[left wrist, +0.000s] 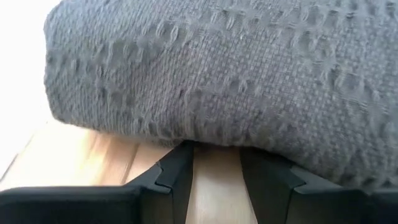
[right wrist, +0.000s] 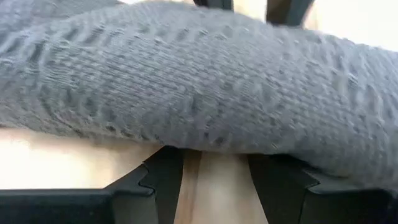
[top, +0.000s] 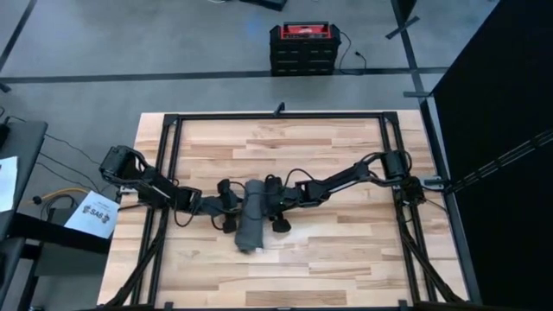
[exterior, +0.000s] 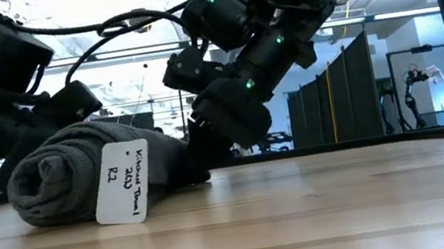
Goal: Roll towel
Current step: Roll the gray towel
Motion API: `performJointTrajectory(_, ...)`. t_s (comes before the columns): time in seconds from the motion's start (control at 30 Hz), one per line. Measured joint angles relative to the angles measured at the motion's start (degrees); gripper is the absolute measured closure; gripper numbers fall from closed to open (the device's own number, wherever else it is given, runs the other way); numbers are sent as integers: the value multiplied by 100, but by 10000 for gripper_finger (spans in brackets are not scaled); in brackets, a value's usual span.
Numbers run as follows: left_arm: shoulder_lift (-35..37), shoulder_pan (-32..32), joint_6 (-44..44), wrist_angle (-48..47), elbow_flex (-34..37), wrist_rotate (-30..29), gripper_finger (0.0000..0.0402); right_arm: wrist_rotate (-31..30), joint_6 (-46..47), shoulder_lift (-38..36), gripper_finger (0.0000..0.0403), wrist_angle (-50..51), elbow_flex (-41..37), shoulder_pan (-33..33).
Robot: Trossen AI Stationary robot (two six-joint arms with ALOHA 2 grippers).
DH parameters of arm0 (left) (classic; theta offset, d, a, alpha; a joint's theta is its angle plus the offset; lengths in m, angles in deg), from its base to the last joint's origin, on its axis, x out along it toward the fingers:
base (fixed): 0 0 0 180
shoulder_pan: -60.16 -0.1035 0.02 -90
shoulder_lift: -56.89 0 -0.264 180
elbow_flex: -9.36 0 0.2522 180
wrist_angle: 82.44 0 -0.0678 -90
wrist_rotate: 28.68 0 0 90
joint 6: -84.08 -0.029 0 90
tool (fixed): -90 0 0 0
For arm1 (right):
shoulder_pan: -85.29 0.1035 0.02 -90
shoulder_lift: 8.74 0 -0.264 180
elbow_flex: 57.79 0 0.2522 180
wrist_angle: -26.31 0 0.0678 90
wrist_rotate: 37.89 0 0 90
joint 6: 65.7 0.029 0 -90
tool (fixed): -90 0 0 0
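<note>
The dark grey towel [top: 251, 216] lies rolled into a thick roll at the table's middle, running from far to near. Its near end [exterior: 55, 179] shows the spiral of layers, and a white handwritten tag [exterior: 123, 182] hangs from it. My left gripper [top: 232, 207] stands open at the roll's left side, low on the table. My right gripper [top: 275, 209] stands open at the roll's right side. Each wrist view is filled by the roll's woven flank [left wrist: 236, 74] [right wrist: 205, 81]. My left gripper [left wrist: 217, 155] is open, and both fingertips [left wrist: 180, 152] meet the roll's left flank at its base [left wrist: 211, 140], just above the tabletop. The fingers come in level from the table's left, across the roll. The roll rests on the table. My right gripper [right wrist: 214, 155] is open, and its fingertips [right wrist: 165, 155] reach the roll's right flank at its lower edge [right wrist: 205, 146]. They come level from the table's right, across the roll; the cloth bulges over the tips.
A black metal frame [top: 173, 130] runs around the wooden tabletop. A red-and-black case [top: 301, 47] stands on the floor beyond the far edge. Bare wood lies near [top: 285, 268] and far [top: 285, 142] of the roll.
</note>
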Motion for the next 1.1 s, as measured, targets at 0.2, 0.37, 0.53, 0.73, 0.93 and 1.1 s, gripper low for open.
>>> performJointTrajectory(0.2,6,87,149,-108,-8,-35,283,-376,134,-481,237,812,3,99)
performJointTrajectory(0.37,45,93,193,-91,-2,-27,283,-559,350,-721,237,1742,13,87)
performJointTrajectory(0.53,226,130,308,-213,5,29,283,-584,410,-720,237,2100,11,-106)
performJointTrajectory(0.73,1038,148,375,-979,5,32,283,-531,504,-720,237,1620,11,-375)
performJointTrajectory(0.93,2432,139,424,-2688,5,-111,283,-474,645,-719,237,1809,11,-384)
performJointTrajectory(1.1,3361,-97,308,-3542,7,-408,283,-487,662,-676,237,1490,11,-309)
